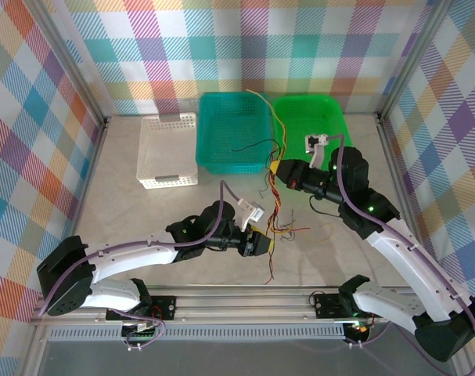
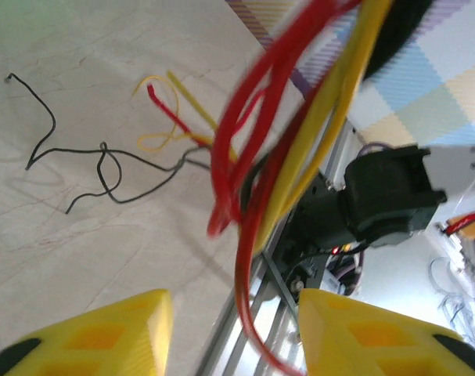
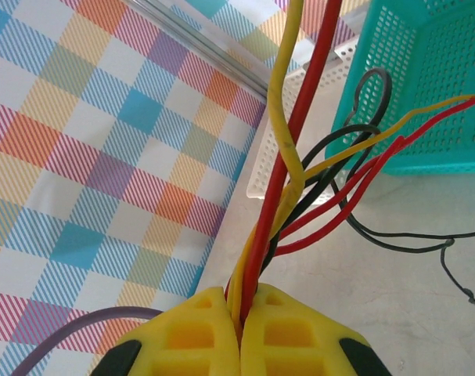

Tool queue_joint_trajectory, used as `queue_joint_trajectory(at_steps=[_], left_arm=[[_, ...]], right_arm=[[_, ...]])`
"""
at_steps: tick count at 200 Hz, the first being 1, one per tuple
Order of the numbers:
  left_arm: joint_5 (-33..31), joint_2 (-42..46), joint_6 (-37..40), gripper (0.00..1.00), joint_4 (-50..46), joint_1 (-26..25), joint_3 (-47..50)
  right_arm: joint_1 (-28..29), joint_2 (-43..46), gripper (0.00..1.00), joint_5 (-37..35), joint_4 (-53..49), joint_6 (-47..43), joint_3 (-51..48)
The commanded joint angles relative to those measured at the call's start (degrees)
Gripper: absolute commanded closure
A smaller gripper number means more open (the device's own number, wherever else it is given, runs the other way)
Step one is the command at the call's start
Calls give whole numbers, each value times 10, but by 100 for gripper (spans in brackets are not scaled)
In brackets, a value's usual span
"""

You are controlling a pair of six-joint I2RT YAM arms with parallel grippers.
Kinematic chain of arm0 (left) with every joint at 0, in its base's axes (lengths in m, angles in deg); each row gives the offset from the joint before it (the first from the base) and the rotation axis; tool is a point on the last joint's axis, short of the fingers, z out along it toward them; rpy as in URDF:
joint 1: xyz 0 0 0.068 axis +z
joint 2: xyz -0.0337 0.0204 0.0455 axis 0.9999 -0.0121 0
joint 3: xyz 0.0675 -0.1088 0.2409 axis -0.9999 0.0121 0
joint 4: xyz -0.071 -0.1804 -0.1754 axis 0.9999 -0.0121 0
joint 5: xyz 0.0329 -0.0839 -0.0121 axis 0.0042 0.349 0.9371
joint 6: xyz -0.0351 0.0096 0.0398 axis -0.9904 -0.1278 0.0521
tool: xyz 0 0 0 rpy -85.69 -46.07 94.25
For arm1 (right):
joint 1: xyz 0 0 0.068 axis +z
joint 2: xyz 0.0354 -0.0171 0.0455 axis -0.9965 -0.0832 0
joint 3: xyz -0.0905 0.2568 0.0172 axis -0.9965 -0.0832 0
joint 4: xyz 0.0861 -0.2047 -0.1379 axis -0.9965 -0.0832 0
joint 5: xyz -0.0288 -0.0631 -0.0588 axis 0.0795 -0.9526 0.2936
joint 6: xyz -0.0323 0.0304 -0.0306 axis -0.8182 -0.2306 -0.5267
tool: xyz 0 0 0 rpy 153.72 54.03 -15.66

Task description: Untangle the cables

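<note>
The cables point(image 1: 275, 205) are a twisted bundle of red, yellow, orange and black wires stretched over the table's middle. My right gripper point(image 1: 278, 167) holds the bundle's upper end; its wrist view shows the yellow fingers point(image 3: 240, 301) shut on the red, yellow and black strands point(image 3: 300, 141). My left gripper point(image 1: 262, 241) is at the bundle's lower end. In the left wrist view it stands open point(image 2: 235, 305), and a blurred red cable point(image 2: 253, 157) hangs in the gap, touching neither finger. Loose black wire ends point(image 2: 80, 153) lie on the table beyond it.
A teal basket point(image 1: 231, 167), a green basket point(image 1: 300, 117) and a white basket point(image 1: 167, 182) stand at the back, with some wire ends reaching over the teal one point(image 3: 440, 94). The aluminium rail point(image 1: 245, 296) runs along the near edge.
</note>
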Motion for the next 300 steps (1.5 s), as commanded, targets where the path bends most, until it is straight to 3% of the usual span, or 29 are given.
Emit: queue_joint_trajectory(at_steps=[1,7,67,86,113,135,145,166,199,223,250,285,300], left_arm=[[1,-11,4,91,17,-5,-23],[0,-13,4,100,18,-5,-24],[-14,35,-21,100,47,-4,13],[-24,47,-29,100,41,-2,10],[-39,49,-38,100,34,3,9],[-35,43,-47,100,44,10,12],[-36,40,-48,100,48,11,12],[-51,39,-52,100,46,15,12],[-69,29,-55,100,41,27,8],[-68,10,-59,100,41,39,4],[-65,-4,-59,100,43,47,10],[-62,-7,-59,100,47,50,15],[-61,-7,-59,100,46,50,13]], right_arm=[[-4,8,100,18,34,11,-5],[-3,8,100,18,32,10,-6],[-9,9,100,-38,-31,-45,-32],[-24,2,100,-22,-20,-47,-65],[-42,5,85,10,8,-50,-101],[-51,8,83,17,8,-54,-110],[-55,2,74,21,-1,-54,-109],[-66,-15,37,37,-22,-59,-107],[-73,-7,17,38,-16,-55,-131],[-74,5,15,25,-11,-54,-154],[-75,8,21,23,-7,-44,-182],[-75,4,43,21,23,-21,-226],[-75,1,47,22,36,-19,-237]])
